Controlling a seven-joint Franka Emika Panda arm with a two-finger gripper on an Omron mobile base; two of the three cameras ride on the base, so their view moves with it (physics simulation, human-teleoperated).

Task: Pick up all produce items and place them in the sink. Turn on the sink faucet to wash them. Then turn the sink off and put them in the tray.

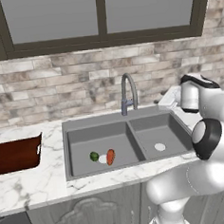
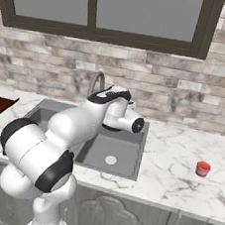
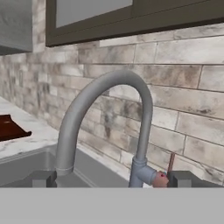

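Both produce items lie in the left basin of the dark grey sink [image 1: 95, 121]: a round green lime-like fruit [image 1: 94, 156] and an orange-red tapered vegetable [image 1: 111, 157], with a pale drain between them. The grey gooseneck sink faucet [image 1: 128, 93] stands behind the divider. In the hand view my gripper [image 3: 113, 179] is open and empty, level with the faucet [image 3: 105, 87], whose arch and spray head stand a short way ahead between the fingertips [image 3: 43, 178]. The reddish-brown tray [image 1: 17, 153] rests on the counter left of the sink.
A brick wall and a dark-framed window rise behind the counter. A small red cup [image 2: 203, 168] stands on the marble counter to the right of the sink [image 2: 122, 153]. My white arm reaches over the right basin.
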